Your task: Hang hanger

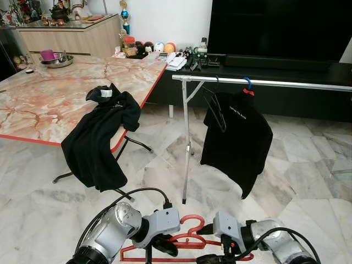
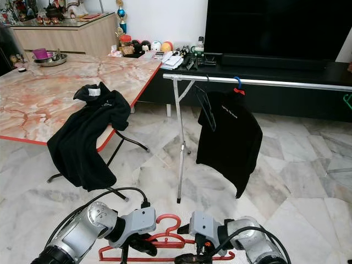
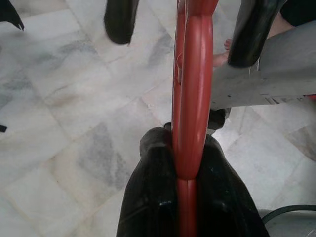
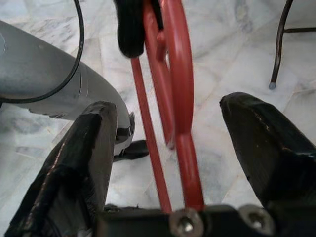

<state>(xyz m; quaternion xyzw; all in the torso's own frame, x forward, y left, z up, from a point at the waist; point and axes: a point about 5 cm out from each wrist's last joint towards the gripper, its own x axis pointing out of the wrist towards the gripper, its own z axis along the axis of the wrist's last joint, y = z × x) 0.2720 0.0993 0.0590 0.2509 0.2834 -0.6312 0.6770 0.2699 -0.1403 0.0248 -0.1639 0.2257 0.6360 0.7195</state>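
Observation:
Low in front of me, both arms meet at a red plastic hanger [image 1: 190, 235]. My left gripper [image 1: 163, 245] is shut on it; the left wrist view has the two black fingers [image 3: 153, 187] pinched on the red bar [image 3: 191, 98]. My right gripper [image 1: 209, 243] stands open, its fingers [image 4: 84, 148] apart on either side of the hanger [image 4: 177, 74]. Ahead is a silver clothes rail [image 1: 275, 82] carrying a black shirt [image 1: 236, 140] and an empty black hanger [image 1: 213, 107].
A marble-topped table [image 1: 49, 104] with a red edge stands to the left, a black garment [image 1: 99, 137] draped over its corner. A metal bowl [image 1: 55, 60] sits at its far end. Behind the rail is a low black TV cabinet [image 1: 286, 71]. White marble floor lies between me and the rail.

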